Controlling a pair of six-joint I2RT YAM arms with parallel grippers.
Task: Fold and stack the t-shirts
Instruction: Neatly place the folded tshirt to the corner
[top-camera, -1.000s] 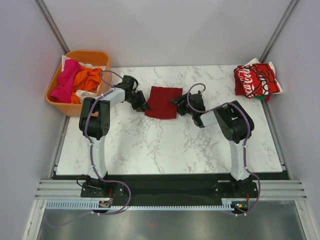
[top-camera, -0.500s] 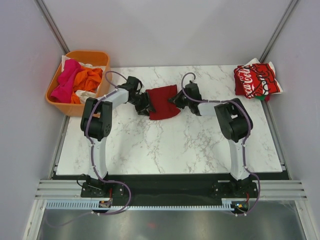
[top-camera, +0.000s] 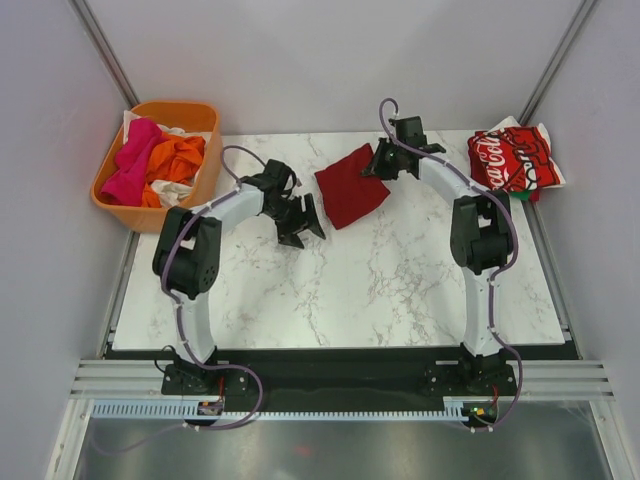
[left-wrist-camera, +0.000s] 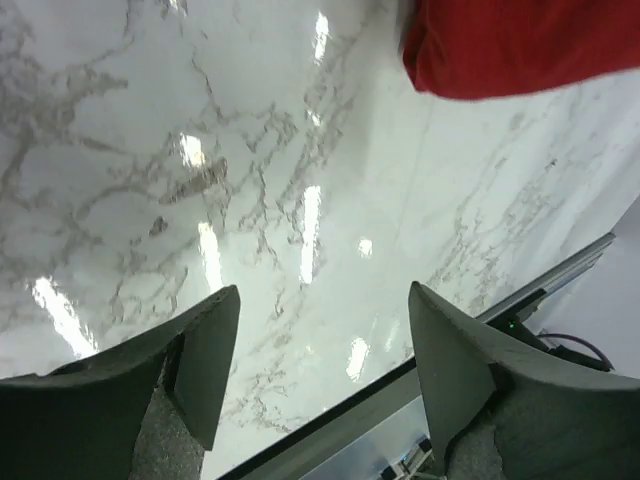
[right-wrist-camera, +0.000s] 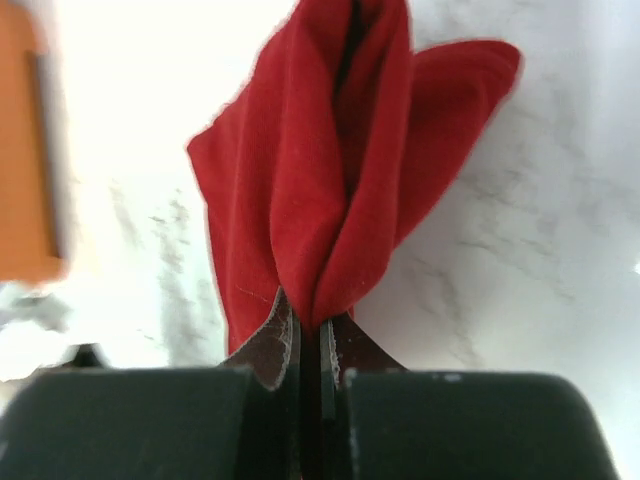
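**Tabletop** (top-camera: 380, 290): white marble-patterned slab. The near half is bare from the left edge to the right edge. A dark strip runs along the near edge, where both arm bases sit.

**Dark-red t-shirt** (top-camera: 352, 197): folded to a compact, skewed rectangle in the far middle of the tabletop, its far corner close to the far edge. One corner points toward the far right. The right side is lifted off the surface.

**Right hand** (right-wrist-camera: 308, 340): fingers together, clamped on a bunched fold at the middle of the dark-red t-shirt's right side. In the wrist view the cloth spreads out from the pinch in two lobes over the marble.

**Left hand** (left-wrist-camera: 325, 330): fingers apart with nothing between them, over bare marble. It is near the shirt's near-left corner and not touching it.

**Coca-Cola t-shirt** (top-camera: 512, 160): bright red with white script, folded on white cloth at the far right corner, reaching the right edge. A bare strip lies between it and the dark-red t-shirt, and the right arm crosses it.

**Orange tub** (top-camera: 108, 196): at the far left corner, beside the tabletop's left edge. It holds loose pink (top-camera: 133, 160), orange (top-camera: 180, 155) and white t-shirts.
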